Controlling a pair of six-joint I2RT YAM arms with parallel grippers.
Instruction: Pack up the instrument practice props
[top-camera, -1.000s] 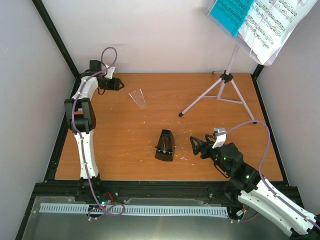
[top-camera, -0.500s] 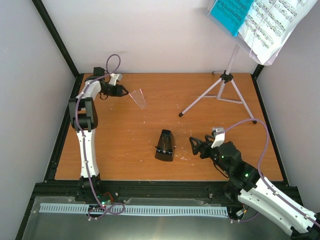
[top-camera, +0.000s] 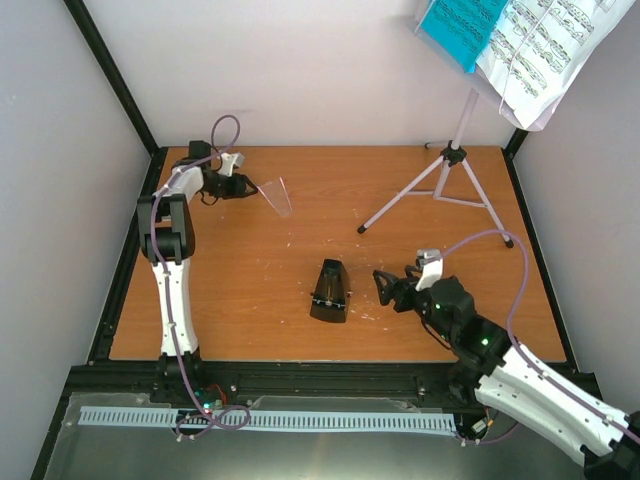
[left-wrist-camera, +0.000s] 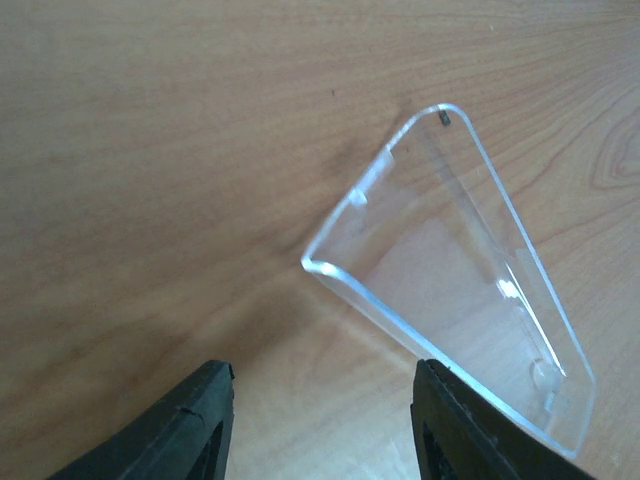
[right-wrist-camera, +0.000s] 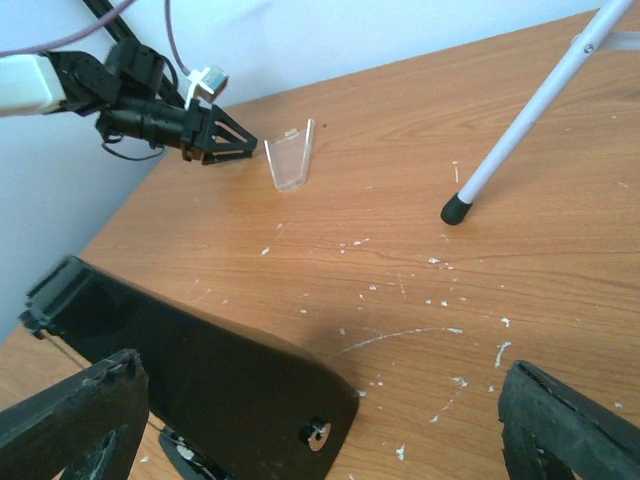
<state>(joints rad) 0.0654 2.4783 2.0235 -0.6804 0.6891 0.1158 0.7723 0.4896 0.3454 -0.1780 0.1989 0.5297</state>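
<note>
- Wooden worktop (top-camera: 250, 290), black metronome (top-camera: 331, 291) lying near front edge.
- Left jaws parted, empty, facing clear cover (left-wrist-camera: 450, 280) near rear-left corner.
- Right jaws wide apart, empty.

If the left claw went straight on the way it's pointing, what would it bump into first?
Most likely the clear wedge-shaped plastic cover lying on the wooden table just ahead of the left claw; nothing lies between them.
</note>
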